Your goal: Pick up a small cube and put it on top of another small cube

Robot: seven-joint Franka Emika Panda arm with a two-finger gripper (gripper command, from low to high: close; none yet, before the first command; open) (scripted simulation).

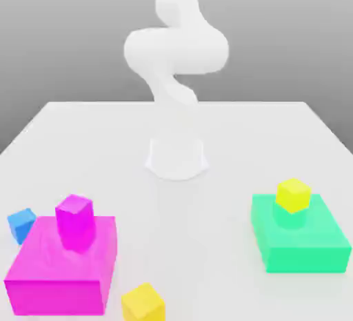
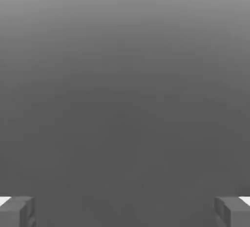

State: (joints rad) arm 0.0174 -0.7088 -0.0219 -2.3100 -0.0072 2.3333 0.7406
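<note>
Plainly, claw (image 2: 125, 211) gapes fully wide, fingertips (image 2: 17, 210) clasping nothing.

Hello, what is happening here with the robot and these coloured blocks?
Nothing is being handled yet. The white arm stands at the back of the table, and its tool is open and holds nothing. One yellow cube sits on the green block; the other yellow cube lies on the table beside the magenta block.
</note>
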